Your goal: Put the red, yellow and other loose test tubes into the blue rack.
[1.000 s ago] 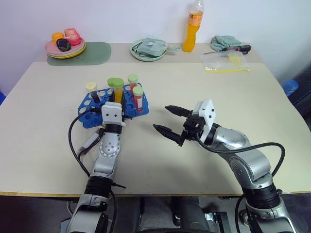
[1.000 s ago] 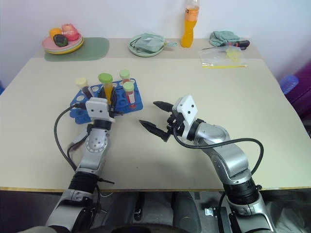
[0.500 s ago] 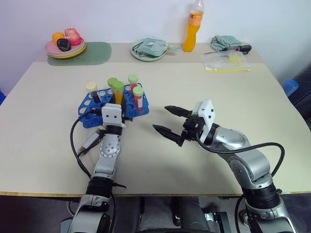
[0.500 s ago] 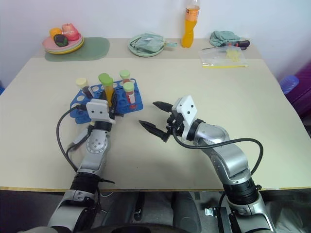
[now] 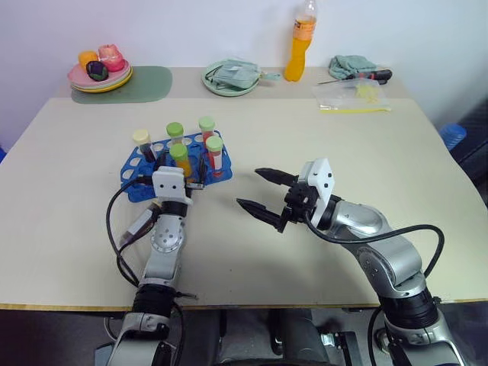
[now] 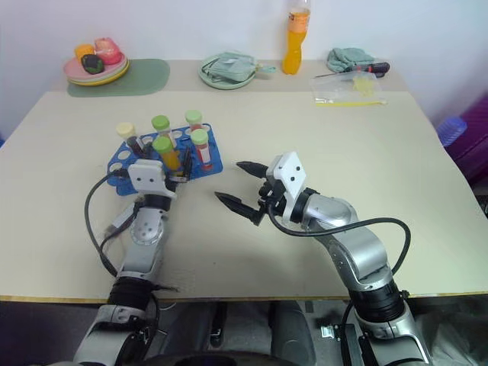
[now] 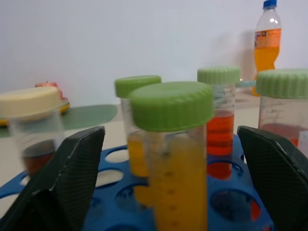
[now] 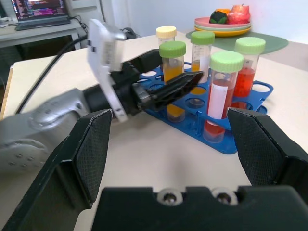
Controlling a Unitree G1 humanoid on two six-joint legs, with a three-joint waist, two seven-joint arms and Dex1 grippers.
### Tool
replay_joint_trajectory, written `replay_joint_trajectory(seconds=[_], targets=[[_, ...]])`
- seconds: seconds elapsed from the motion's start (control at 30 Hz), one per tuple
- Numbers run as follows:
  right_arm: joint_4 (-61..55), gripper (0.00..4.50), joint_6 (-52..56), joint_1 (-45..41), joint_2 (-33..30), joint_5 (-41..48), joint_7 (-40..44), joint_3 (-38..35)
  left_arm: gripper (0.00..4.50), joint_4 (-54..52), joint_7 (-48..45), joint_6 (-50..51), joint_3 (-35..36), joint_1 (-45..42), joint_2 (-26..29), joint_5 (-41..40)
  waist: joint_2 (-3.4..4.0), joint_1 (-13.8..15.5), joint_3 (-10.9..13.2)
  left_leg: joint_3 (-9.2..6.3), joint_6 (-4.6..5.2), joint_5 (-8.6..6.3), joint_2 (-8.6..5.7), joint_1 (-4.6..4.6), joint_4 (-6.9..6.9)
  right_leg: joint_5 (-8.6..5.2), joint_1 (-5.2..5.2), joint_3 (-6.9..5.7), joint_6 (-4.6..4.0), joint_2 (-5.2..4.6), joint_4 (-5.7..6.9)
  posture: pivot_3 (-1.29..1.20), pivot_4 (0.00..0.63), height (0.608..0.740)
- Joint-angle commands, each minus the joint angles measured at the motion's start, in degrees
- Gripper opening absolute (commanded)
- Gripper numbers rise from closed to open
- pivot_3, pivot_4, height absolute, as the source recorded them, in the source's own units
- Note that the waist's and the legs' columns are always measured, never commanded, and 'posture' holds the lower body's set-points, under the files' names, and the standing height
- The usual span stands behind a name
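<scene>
Blue plastic, the rack (image 5: 177, 162) sits on the beige table (image 5: 366, 152), and I place everything by it. Five tubes stand upright in its holes: a cream-capped dark one (image 5: 142, 143) at its far left corner, two green-capped yellow ones (image 5: 180, 158) (image 5: 176, 134) in the middle, and two green-capped red ones (image 5: 214, 154) (image 5: 207, 128) along its right side. My left gripper (image 5: 177, 165) is at the rack's near edge, its fingers (image 7: 72, 168) spread wide on either side of the nearer yellow tube, not touching it. My right gripper (image 5: 260, 191) hovers over the table to the right of the rack, well apart from it, fingers wide apart and empty. An orange bottle (image 5: 300, 42) stands far behind the rack.
</scene>
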Motion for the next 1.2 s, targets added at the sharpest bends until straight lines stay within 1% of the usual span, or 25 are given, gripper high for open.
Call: replay_joint_trajectory(seconds=[0.03,0.1,0.13,0.2,0.27,0.3,0.33,0.37,0.4,0.43,0.5,0.53,0.6,0.67,0.7,0.77,0.9,1.0,1.13,1.2], targets=[[-3.3,4.23,-0.6,0.0,-0.9,0.6,0.3,-1.3,4.23,-17.9,-4.8,10.3,3.4,5.0,4.8,-7.3,0.01,-0.7,0.0,-0.03,0.0,0.0,0.04,0.0,-0.02,-0.01,0.0,0.0,-0.01,-0.01,0.01,0.0,0.15,0.74],[-3.4,4.23,-0.5,0.0,-1.2,0.9,0.5,-1.7,4.23,-29.1,-8.3,20.8,7.7,9.2,11.1,-15.0,0.01,-1.0,0.0,-0.1,0.0,0.0,0.1,0.0,-0.03,-0.02,-0.02,0.0,-0.02,0.02,0.05,0.0,0.15,0.74],[-3.4,4.23,-0.5,-0.1,-1.4,1.0,0.6,-1.8,4.23,-33.9,-9.3,27.7,10.8,11.3,14.9,-19.8,0.02,-1.1,0.0,-0.11,0.0,0.0,0.17,0.0,-0.05,-0.02,-0.04,0.01,-0.03,0.03,0.06,0.0,0.15,0.74],[-3.2,4.23,-0.5,-0.3,-1.5,1.2,0.9,-1.9,4.23,-39.9,-11.4,40.4,16.8,14.8,23.0,-28.2,0.04,-1.6,0.0,-0.12,-0.01,0.0,0.26,0.01,-0.06,-0.05,-0.06,0.01,-0.08,0.08,0.09,0.0,0.15,0.74],[-2.9,4.23,-0.5,-0.5,-1.5,1.4,1.2,-1.8,4.23,-43.2,-12.5,49.2,21.5,16.7,29.0,-34.9,0.05,-1.7,0.0,-0.17,-0.01,0.0,0.27,0.03,-0.06,-0.14,-0.03,0.0,-0.23,0.12,0.1,0.0,0.15,0.74],[-2.5,4.23,-0.6,-0.7,-1.4,1.4,1.5,-1.7,4.23,-43.4,-11.9,56.3,24.4,16.6,32.7,-41.3,0.05,-1.6,0.0,-0.18,-0.01,0.0,0.26,0.03,-0.05,-0.15,-0.01,0.0,-0.25,0.12,0.11,0.0,0.15,0.74],[-2.0,4.23,-0.8,-1.0,-1.3,1.4,1.9,-1.4,4.38,-44.1,-13.1,61.1,26.0,16.2,37.8,-41.4,0.0,-1.6,0.0,-0.18,-0.01,0.0,0.24,0.04,-0.04,-0.16,0.02,0.0,-0.25,0.12,0.09,0.0,0.15,0.74],[-1.3,4.23,-1.1,-1.4,-1.0,1.3,2.3,-1.0,4.38,-43.7,-13.3,69.2,27.7,14.5,43.5,-46.2,-0.1,-1.6,0.0,-0.22,-0.01,0.0,0.24,0.03,0.0,-0.17,0.02,-0.01,-0.25,0.14,0.13,0.0,0.15,0.74],[-0.7,4.23,-1.3,-1.8,-0.8,1.3,2.7,-0.6,4.38,-43.3,-13.2,74.9,28.7,13.0,47.4,-49.7,-0.12,-1.6,0.1,-0.28,-0.03,0.01,0.26,0.02,0.02,-0.17,0.02,-0.03,-0.26,0.2,0.14,0.0,0.15,0.74],[-0.3,4.23,-1.5,-2.1,-0.6,1.1,3.0,-0.3,4.38,-42.4,-13.7,80.3,27.8,10.8,51.5,-52.4,-0.07,-1.7,0.1,-0.33,-0.04,0.02,0.28,0.02,0.04,-0.17,0.03,-0.05,-0.26,0.25,0.12,0.0,0.15,0.74],[0.8,4.23,-2.2,-3.0,0.0,0.6,3.7,0.6,4.38,-38.9,-14.7,89.0,21.3,4.1,57.3,-54.9,-0.04,-1.8,0.1,-0.32,-0.04,0.02,0.26,0.05,0.03,-0.18,0.07,-0.04,-0.25,0.25,0.12,0.0,0.15,0.74],[1.4,4.23,-2.6,-3.5,0.4,0.4,4.0,1.0,4.38,-36.9,-14.8,92.3,17.0,-1.1,58.2,-55.2,0.04,-1.8,0.1,-0.29,-0.04,0.02,0.25,0.07,0.0,-0.18,0.07,-0.03,-0.24,0.25,0.09,0.0,0.15,0.74],[2.1,4.23,-3.1,-3.9,0.8,0.0,4.2,1.5,4.38,-32.2,-17.1,102.4,7.7,-10.6,60.1,-55.7,0.04,-1.9,0.1,-0.31,-0.04,0.02,0.03,0.09,-0.02,-0.19,0.09,-0.03,-0.2,0.26,0.14,0.0,0.15,0.74],[2.4,4.23,-3.5,-4.0,0.9,-0.4,4.3,1.7,4.38,-29.5,-18.3,106.8,2.1,-16.2,60.2,-54.0,0.04,-2.2,0.1,-0.29,-0.05,0.02,0.02,0.08,-0.06,-0.1,0.04,-0.01,-0.04,0.3,0.16,0.0,0.15,0.74],[2.3,4.23,-3.7,-3.9,0.7,-0.5,4.3,1.6,4.38,-29.4,-19.6,107.7,-1.6,-18.7,61.4,-52.8,0.02,-2.4,0.1,-0.27,-0.06,0.02,0.01,0.07,-0.08,-0.1,-0.02,0.02,-0.04,0.29,0.19,0.0,0.15,0.74],[1.8,4.23,-3.8,-3.2,0.4,-0.9,4.2,1.4,4.38,-27.6,-21.5,109.3,-7.1,-23.1,61.7,-51.0,-0.01,-2.4,0.1,-0.26,-0.06,0.03,0.04,0.01,-0.14,-0.12,-0.15,0.04,-0.07,0.33,0.18,0.0,0.15,0.74],[0.7,4.23,-4.0,-1.9,0.1,-1.6,3.3,1.2,4.38,-24.1,-24.9,109.4,-14.1,-28.3,61.2,-47.6,-0.01,-2.2,0.1,-0.24,-0.1,0.05,0.05,0.0,-0.18,-0.15,-0.19,0.05,-0.11,0.32,0.19,0.0,0.15,0.74],[-0.2,4.23,-3.9,-1.1,0.3,-1.9,2.5,1.2,4.38,-22.2,-26.6,108.3,-18.2,-29.8,61.2,-43.9,-0.01,-2.1,0.1,-0.23,-0.1,0.05,0.05,0.0,-0.18,-0.16,-0.18,0.05,-0.13,0.31,0.17,0.0,0.15,0.74],[-1.7,4.23,-3.3,0.2,-0.2,-1.5,2.7,1.4,4.38,-19.4,-29.4,108.7,-20.2,-30.4,59.8,-41.6,-0.01,-2.1,0.1,-0.23,-0.1,0.05,0.05,-0.01,-0.18,-0.16,-0.18,0.05,-0.12,0.3,0.18,0.0,0.15,0.74],[-3.1,4.23,-2.4,1.2,-1.7,-0.3,4.7,1.8,4.38,-18.7,-29.8,108.3,-20.9,-30.3,59.0,-40.2,-0.01,-1.9,0.1,-0.23,-0.1,0.05,0.05,-0.02,-0.16,-0.16,-0.18,0.06,-0.12,0.3,0.19,0.0,0.15,0.74]])
